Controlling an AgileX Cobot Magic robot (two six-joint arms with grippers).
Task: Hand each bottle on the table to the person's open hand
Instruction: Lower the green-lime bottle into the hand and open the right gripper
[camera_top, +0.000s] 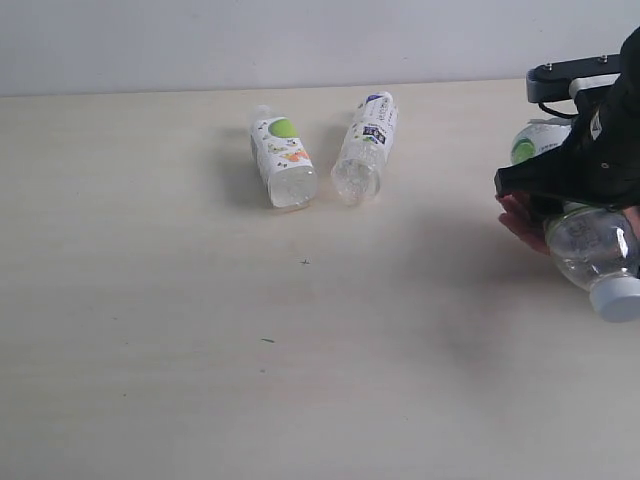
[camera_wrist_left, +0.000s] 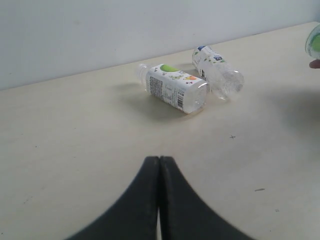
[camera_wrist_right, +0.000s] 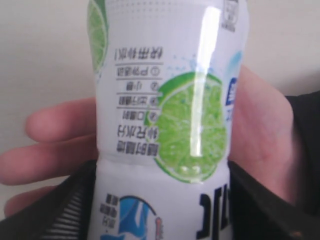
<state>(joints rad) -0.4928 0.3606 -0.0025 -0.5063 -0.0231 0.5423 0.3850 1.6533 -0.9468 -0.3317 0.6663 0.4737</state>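
Bottle (camera_wrist_right: 165, 125) — lime-labelled, clear, pale-capped — in the right end effector's (camera_top: 565, 188) grip over the hand (camera_wrist_right: 60, 142); left end effector (camera_wrist_left: 159, 172) closed.

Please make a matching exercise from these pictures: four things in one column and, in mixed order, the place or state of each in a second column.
1 blue-label bottle
2 left gripper
3 right gripper
4 person's hand

a open, beneath a bottle
b shut, empty
c lying on the table
d closed on the lime-label bottle

Pairs: 1-c; 2-b; 3-d; 4-a
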